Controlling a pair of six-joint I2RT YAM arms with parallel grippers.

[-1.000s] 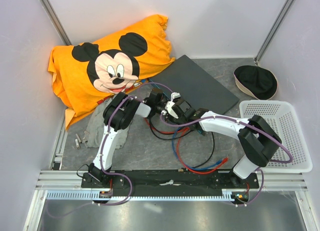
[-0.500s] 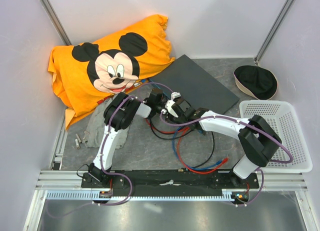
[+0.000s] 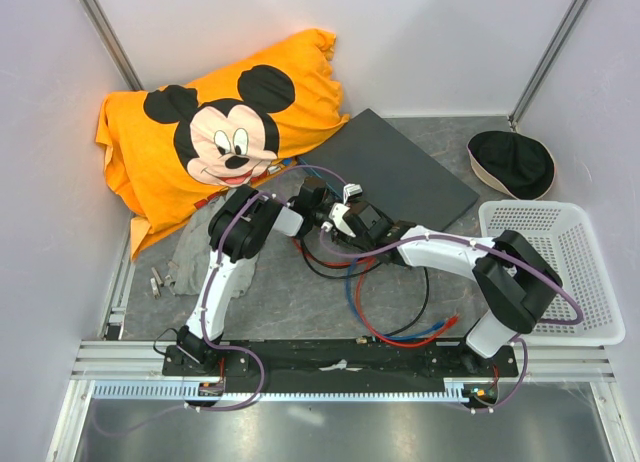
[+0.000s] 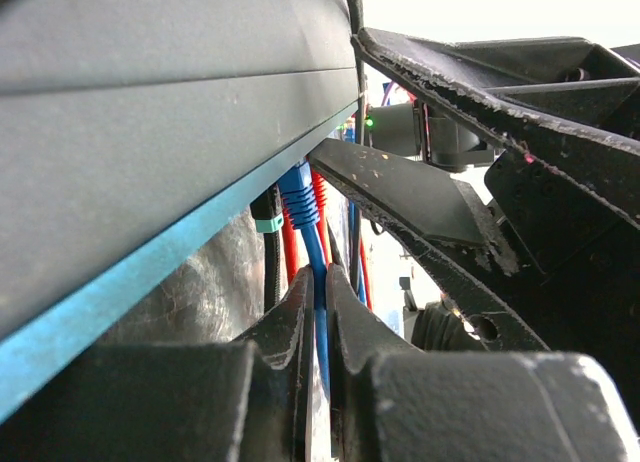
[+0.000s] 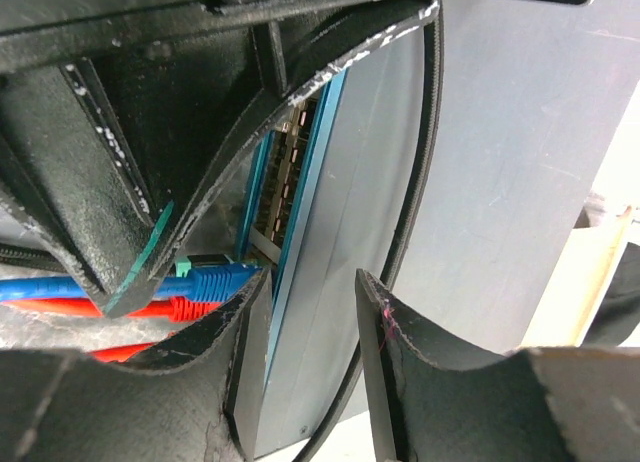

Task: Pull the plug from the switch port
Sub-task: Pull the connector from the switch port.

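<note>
Right arm (image 3: pixel 440 250) nudges leftward at centre frame.
Right gripper (image 5: pixel 310 287), part open, straddles the switch (image 5: pixel 345 232) edge to steady it; left gripper (image 4: pixel 318 307), nearly closed, pinches the blue cable (image 4: pixel 300 207) for pulling.

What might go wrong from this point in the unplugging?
The left gripper pinches the blue cable short of its plug, so a pull may strain the cable rather than release the plug. Red cables run right beside it and might snag. The right gripper clamps only the edge of the switch; if it slips, the switch may drag along.
</note>
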